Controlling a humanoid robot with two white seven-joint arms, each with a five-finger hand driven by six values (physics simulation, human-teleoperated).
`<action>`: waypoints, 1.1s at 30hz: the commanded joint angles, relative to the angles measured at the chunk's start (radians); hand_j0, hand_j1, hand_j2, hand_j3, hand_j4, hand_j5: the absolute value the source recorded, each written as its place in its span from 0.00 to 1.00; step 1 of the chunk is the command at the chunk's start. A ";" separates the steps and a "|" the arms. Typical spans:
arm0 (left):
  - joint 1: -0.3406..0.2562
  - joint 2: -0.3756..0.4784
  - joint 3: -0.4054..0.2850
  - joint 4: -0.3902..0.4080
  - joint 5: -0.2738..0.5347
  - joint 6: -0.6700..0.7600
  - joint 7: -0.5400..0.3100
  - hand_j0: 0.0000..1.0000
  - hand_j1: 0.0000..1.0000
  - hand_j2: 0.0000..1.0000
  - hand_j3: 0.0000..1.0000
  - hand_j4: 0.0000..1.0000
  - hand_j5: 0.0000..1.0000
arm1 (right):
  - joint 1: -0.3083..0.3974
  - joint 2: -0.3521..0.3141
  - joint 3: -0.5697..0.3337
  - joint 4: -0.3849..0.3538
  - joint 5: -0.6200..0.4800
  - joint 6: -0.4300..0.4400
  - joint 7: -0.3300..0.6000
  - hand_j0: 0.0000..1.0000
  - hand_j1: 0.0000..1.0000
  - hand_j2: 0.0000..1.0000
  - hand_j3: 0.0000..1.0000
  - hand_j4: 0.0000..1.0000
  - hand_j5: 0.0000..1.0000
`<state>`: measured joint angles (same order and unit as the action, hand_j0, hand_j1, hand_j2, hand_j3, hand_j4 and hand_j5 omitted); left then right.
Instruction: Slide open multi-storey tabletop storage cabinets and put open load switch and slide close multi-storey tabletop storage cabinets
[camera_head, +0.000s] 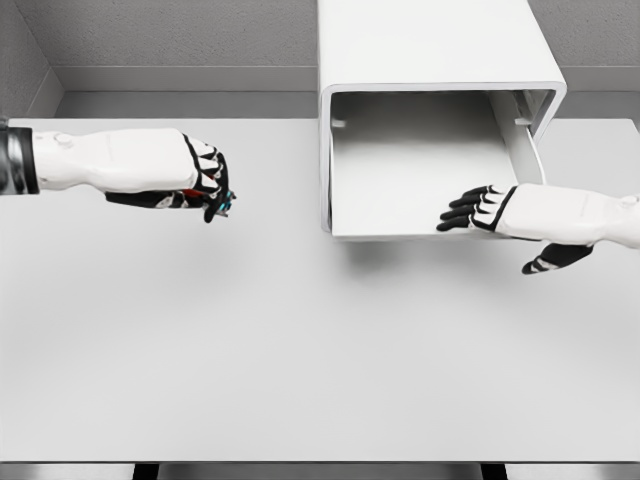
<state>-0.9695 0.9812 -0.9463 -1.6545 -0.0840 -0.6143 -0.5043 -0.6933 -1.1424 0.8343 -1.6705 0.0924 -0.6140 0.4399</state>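
A white storage cabinet (430, 45) stands at the back of the table, right of centre. Its drawer (420, 165) is slid out toward me, and I see nothing inside it. My right hand (470, 210) reaches over the drawer's front right corner, fingers relaxed and spread, thumb hanging below the arm. My left hand (212, 190) hovers over the table's left side, well away from the cabinet. Its fingers are curled around a small dark object with red and teal bits, the load switch (222, 204), mostly hidden by the fingers.
The white table (300, 350) spreads wide in front of the cabinet, its front edge near the bottom of the view. A grey wall runs behind the cabinet.
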 joint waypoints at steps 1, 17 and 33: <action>0.000 0.002 0.003 -0.016 0.012 0.003 0.001 0.36 0.36 0.36 0.36 0.36 0.36 | 0.000 -0.022 -0.007 0.000 0.032 0.003 -0.001 1.00 1.00 1.00 1.00 1.00 1.00; -0.020 0.002 0.003 -0.034 0.030 0.003 0.001 0.36 0.36 0.36 0.36 0.36 0.36 | -0.002 -0.073 -0.009 -0.003 -0.019 0.003 -0.010 1.00 1.00 1.00 1.00 1.00 1.00; -0.103 -0.041 0.003 -0.031 0.067 0.003 0.001 0.36 0.36 0.36 0.36 0.36 0.36 | -0.014 -0.069 -0.070 -0.003 -0.083 0.003 -0.013 1.00 1.00 1.00 1.00 1.00 1.00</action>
<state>-1.0738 0.9485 -0.9449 -1.6858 -0.0266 -0.6142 -0.5045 -0.7072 -1.2114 0.7714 -1.6735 0.0199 -0.6155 0.4268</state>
